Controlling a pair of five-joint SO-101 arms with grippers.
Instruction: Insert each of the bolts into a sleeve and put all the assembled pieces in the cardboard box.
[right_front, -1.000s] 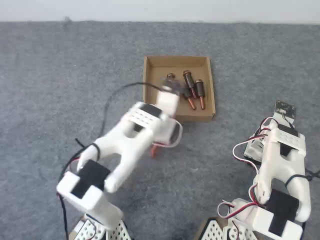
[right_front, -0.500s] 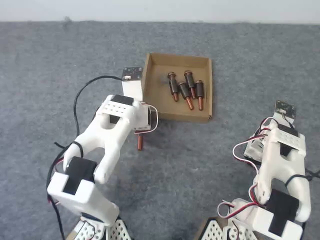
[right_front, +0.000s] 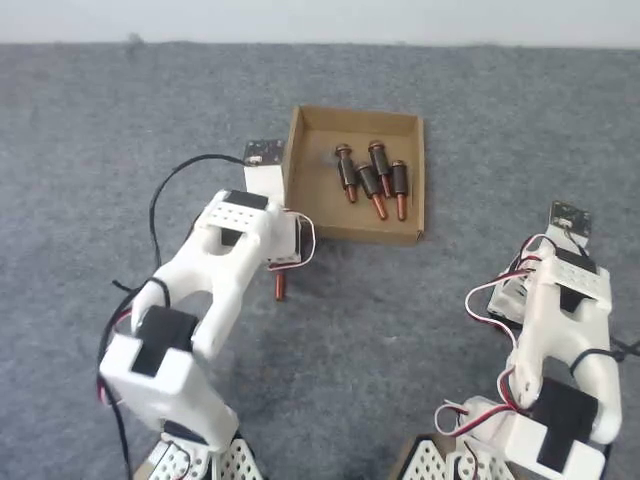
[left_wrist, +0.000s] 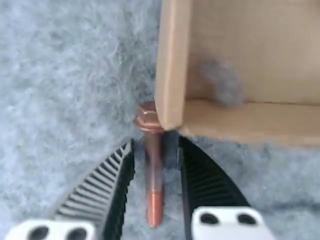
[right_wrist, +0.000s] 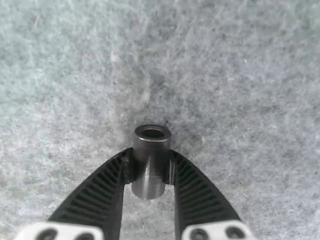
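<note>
A copper-coloured bolt (left_wrist: 153, 175), with a flanged hex head and a plain shank tapering to a paler tip, was seen lying flat on the grey carpet (right_front: 120, 140). Its head was just at an outer corner of the cardboard box (right_front: 292, 170), toward the carpet's far edge. The left gripper (left_wrist: 155, 145) was placed astride the shank, its ribbed black fingers (left_wrist: 112, 180) held apart with a gap on either side. Near the carpet's right edge, a dark, smooth cylindrical sleeve (right_wrist: 150, 175) was held upright, its open bore visible, clamped in the right gripper (right_wrist: 151, 157). Inside the box, several bolts already fitted with dark sleeves (right_front: 400, 180) were laid close together.
</note>
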